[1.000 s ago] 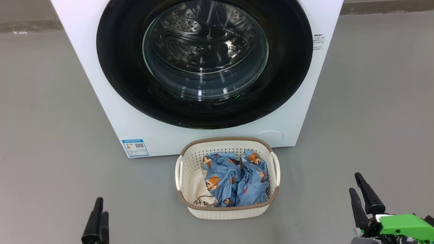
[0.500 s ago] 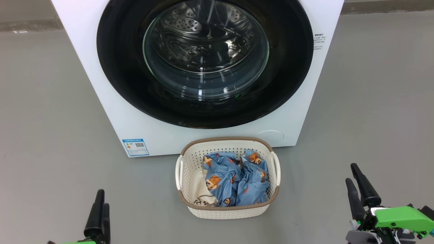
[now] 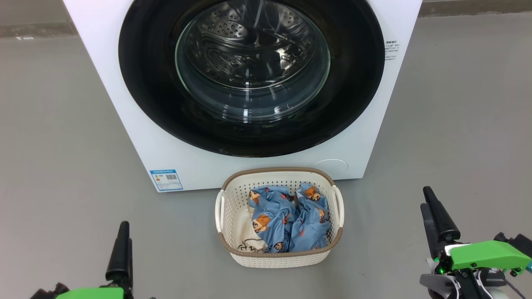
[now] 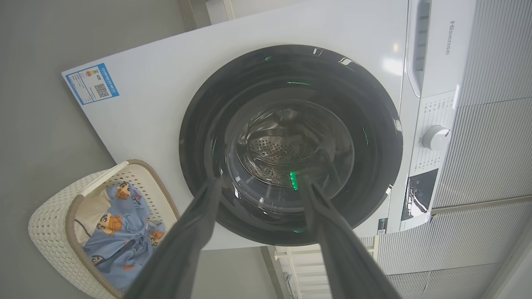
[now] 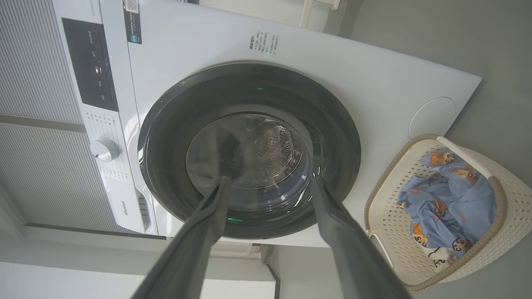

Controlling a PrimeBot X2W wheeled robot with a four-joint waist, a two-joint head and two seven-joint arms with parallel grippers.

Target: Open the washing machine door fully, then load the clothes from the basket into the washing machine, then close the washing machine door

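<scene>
A laundry spot, whether in a home or a test room is unclear: a white front-loading washing machine [image 3: 187, 170] on a bare grey floor [image 3: 54, 145], ribbed wall panels [image 4: 490, 145] behind, a basket [image 3: 278, 259] of clothes [image 3: 291, 220] before it.

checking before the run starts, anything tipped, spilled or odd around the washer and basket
Nothing stands out. The round glossy black door looks shut on the white front-loading washing machine, the cream perforated plastic basket stands upright on the grey floor, and the light blue bear-print clothes lie inside, none spilled.
</scene>
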